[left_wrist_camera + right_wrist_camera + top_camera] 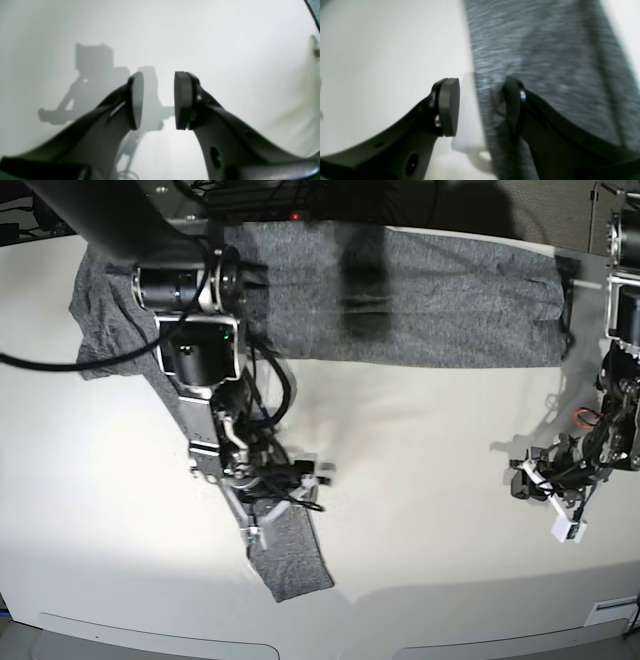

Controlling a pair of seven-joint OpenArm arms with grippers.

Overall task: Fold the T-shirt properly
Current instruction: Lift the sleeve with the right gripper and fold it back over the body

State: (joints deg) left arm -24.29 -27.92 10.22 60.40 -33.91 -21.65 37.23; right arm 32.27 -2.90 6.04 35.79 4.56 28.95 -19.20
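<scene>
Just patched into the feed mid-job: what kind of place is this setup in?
Probably a robotics lab bench: a plain white table, two robot arms with exposed wiring, and cables bundled along the back edge. Only a grey shirt lies on it.

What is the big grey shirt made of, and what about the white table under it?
The heather-grey long-sleeved T-shirt looks like soft knit cloth: flecked light and dark threads, matte, lying limp with wrinkles. The white table looks like a smooth, hard board, perhaps laminate or painted; it shows crisp shadows and a slight sheen.

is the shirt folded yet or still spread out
Not folded yet. The shirt lies spread in a long band across the far side of the table, and one sleeve trails out toward the near edge.
</scene>
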